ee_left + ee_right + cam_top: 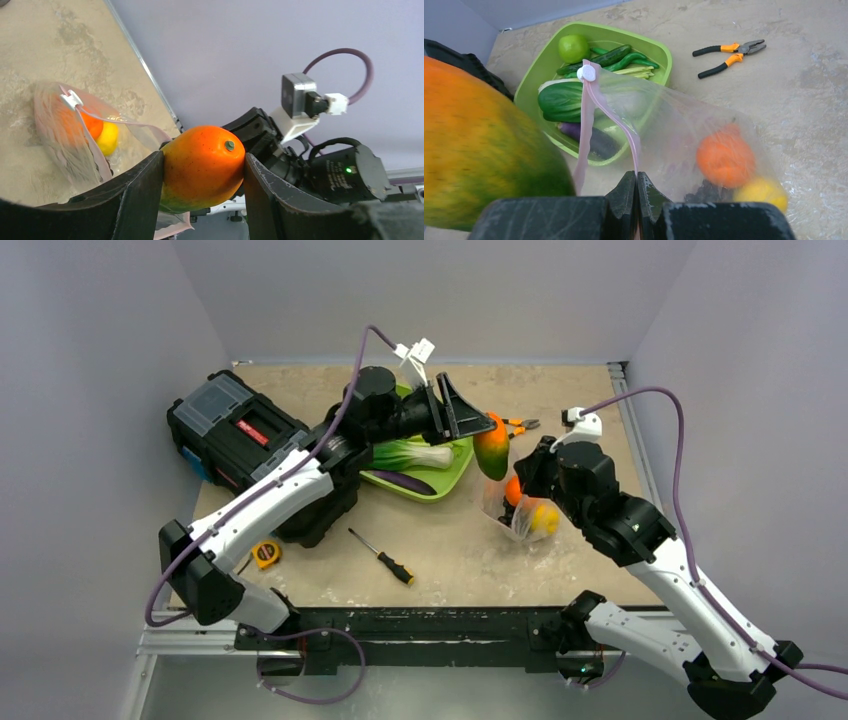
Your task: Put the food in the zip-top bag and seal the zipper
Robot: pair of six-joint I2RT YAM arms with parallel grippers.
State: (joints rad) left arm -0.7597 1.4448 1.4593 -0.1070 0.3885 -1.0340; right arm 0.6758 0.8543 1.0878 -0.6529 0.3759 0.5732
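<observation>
Zip-top bag [674, 120] holds three fruits [725, 159]; one mango [202, 167] is gripped.

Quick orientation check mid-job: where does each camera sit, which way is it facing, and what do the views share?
Top external: fixed above and behind the bases, looking down on the table; left arm and right arm show.
Left wrist: on the left arm, looking along the left gripper, shut on the mango, toward the zip-top bag and right arm.
Right wrist: on the right arm, looking down past the right gripper, pinching the zipper, toward the lime-green tray and pliers.
Shared: both wrist views show the mango and bag.
</observation>
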